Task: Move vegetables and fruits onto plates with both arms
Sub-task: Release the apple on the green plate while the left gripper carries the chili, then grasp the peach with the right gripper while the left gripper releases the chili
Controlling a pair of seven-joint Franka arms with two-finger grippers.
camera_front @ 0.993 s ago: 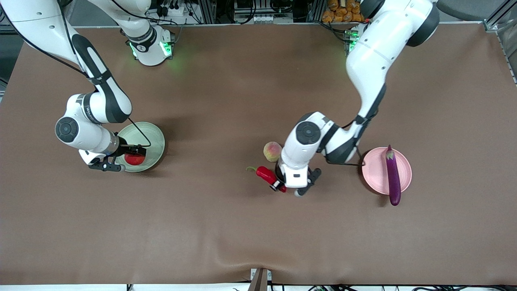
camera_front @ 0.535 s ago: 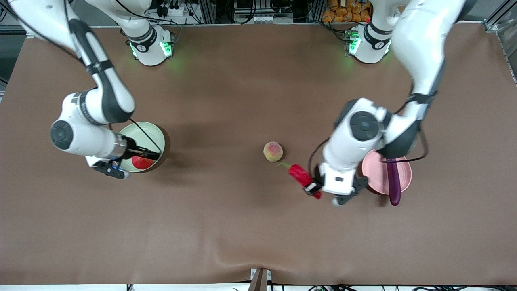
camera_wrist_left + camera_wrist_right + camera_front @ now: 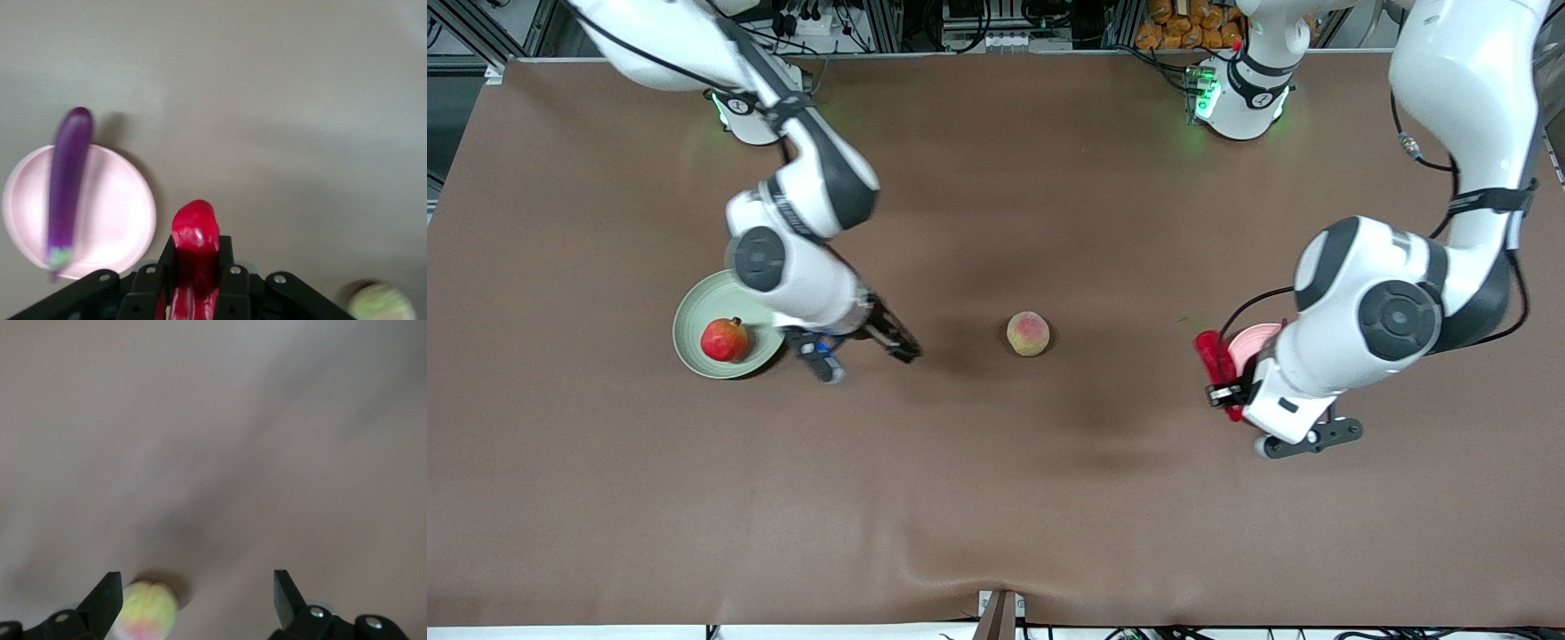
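Left pincer (image 3: 195, 293) clamped on chili pepper (image 3: 194, 235); right pincer (image 3: 198, 600) apart; no legible writing.

Probably a lab: aluminium framing (image 3: 925, 27), cables (image 3: 809, 18).

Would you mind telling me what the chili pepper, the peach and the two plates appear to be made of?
Chili pepper: glossy, uniform red skin with bright highlights, probably moulded plastic, though real produce cannot be excluded. Peach: matte, yellowish-pink, no shine; possibly foam or soft plastic. Green plate and pink plate: smooth, pale, evenly coloured with a soft sheen, likely plastic or melamine; glazed ceramic is possible.
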